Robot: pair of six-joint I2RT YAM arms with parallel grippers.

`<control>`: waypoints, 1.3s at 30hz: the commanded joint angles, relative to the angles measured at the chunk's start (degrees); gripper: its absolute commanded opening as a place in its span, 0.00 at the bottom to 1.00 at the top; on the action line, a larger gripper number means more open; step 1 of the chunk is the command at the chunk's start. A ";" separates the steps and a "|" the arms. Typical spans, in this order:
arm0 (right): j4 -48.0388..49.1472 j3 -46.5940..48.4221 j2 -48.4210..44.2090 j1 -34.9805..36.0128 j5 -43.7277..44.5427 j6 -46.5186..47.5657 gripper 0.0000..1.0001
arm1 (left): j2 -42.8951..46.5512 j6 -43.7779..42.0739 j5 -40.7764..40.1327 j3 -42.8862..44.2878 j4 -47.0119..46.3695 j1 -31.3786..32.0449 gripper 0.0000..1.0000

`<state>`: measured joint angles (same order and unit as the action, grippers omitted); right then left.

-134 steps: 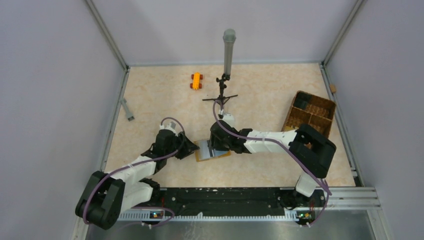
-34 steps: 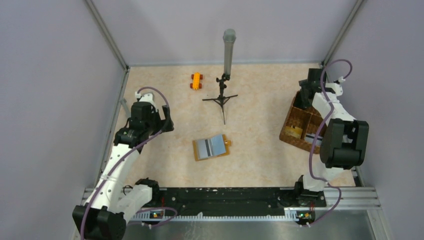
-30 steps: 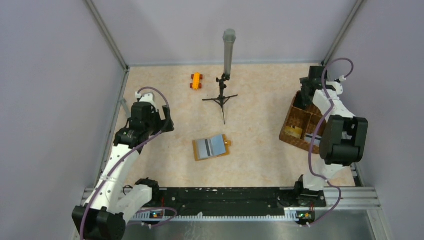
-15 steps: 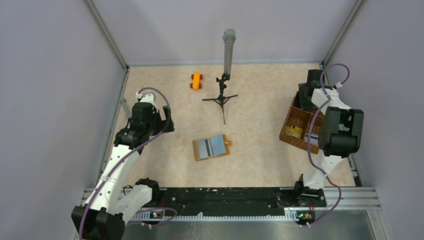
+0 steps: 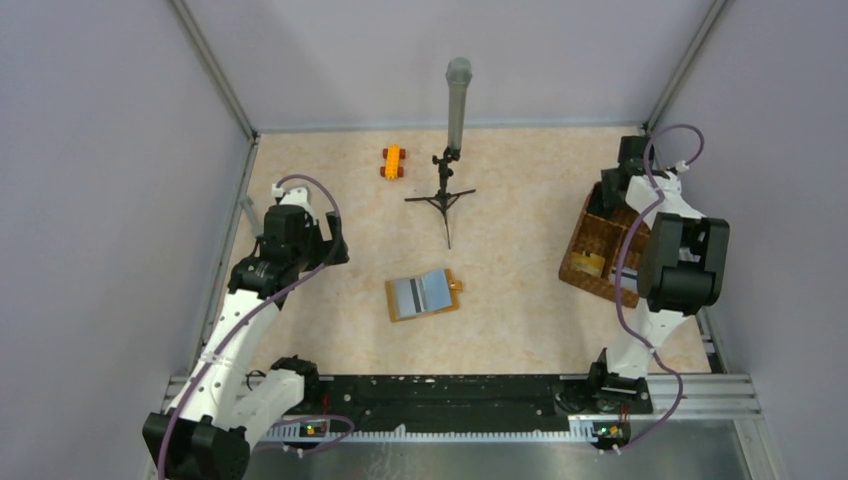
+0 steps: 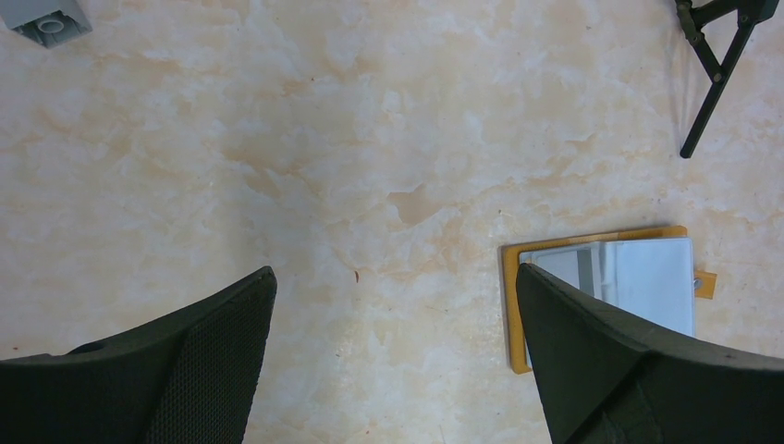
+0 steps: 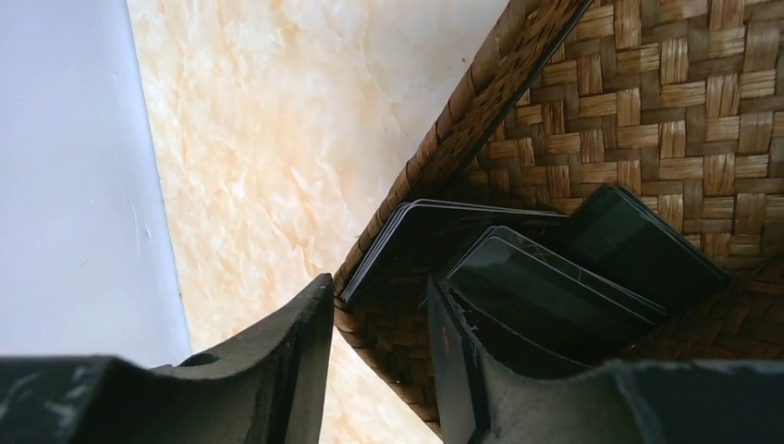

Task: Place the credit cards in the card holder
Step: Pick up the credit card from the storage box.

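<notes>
The card holder [image 5: 397, 312] lies open and flat mid-table, a mustard-orange wallet; the left wrist view shows its orange border [image 6: 510, 314]. Its two clear sleeves lie open, one silvery grey [image 5: 408, 294], one pale blue [image 5: 437, 290] [image 6: 652, 277]. My left gripper [image 5: 335, 250] [image 6: 396, 270] hovers left of the wallet, open wide and empty. My right gripper [image 5: 615, 185] [image 7: 379, 280] is at the far corner of the wicker basket [image 5: 600, 255]. Its jaws are narrowed but still apart, straddling the basket wall [image 7: 434, 148]. Several dark cards [image 7: 555, 277] lean inside that compartment.
An orange toy car [image 5: 392, 161] sits at the back. A black tripod with a grey tube [image 5: 447, 190] stands behind the wallet; one leg shows in the left wrist view [image 6: 712, 102]. A grey block [image 5: 255, 220] [image 6: 46, 18] lies by the left wall.
My right gripper has moved to the basket's far corner and its jaws have narrowed. The left gripper has risen away from the wallet and opened wide; the wallet has stayed put.
</notes>
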<state>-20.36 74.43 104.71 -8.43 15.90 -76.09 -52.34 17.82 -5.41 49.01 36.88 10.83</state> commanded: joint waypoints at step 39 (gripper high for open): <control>-0.88 4.27 -0.20 -2.74 0.90 3.37 0.18 | 1.51 -0.83 0.14 -0.70 -1.72 0.34 0.99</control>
<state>-19.88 77.08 106.89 -10.04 15.57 -74.52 -52.23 17.80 -5.41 48.73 36.88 10.94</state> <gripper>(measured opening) 0.228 0.986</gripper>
